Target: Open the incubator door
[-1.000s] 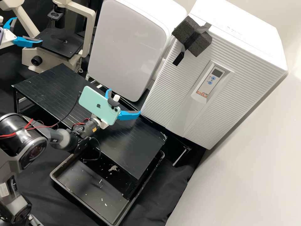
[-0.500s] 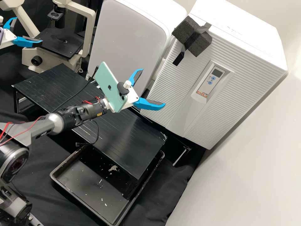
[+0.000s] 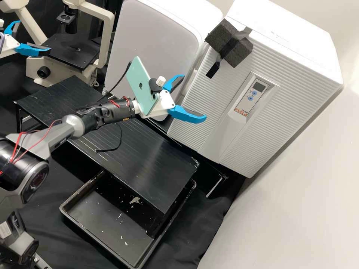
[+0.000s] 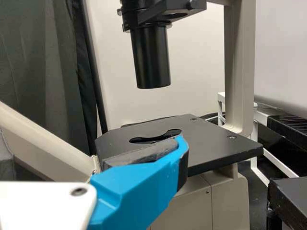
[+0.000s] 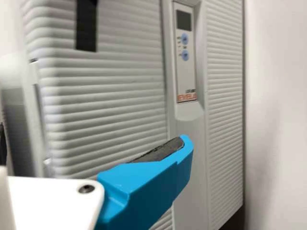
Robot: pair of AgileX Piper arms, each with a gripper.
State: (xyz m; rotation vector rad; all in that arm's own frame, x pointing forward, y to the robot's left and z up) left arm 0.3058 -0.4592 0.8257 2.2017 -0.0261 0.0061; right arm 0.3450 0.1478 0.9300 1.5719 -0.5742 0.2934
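At the far left of the high view we find the left gripper (image 3: pixel 34 36), its fingers spread apart, in front of the beige microscope (image 3: pixel 43 72). Right of that stands a black platform (image 3: pixel 56 99), with a black tray (image 3: pixel 108 228) partly under its near edge and a tall pale grey panel (image 3: pixel 157 41) behind it. Over the platform we see the right gripper (image 3: pixel 194 98), a mint-green phone (image 3: pixel 140 87) mounted behind its fingers, which stand apart near the incubator's front; we cannot tell whether they touch it. To the right is the white incubator (image 3: pixel 295 48), its ribbed door (image 3: pixel 202 99) closed, with black foam (image 3: pixel 239 52) taped at the upper left corner.
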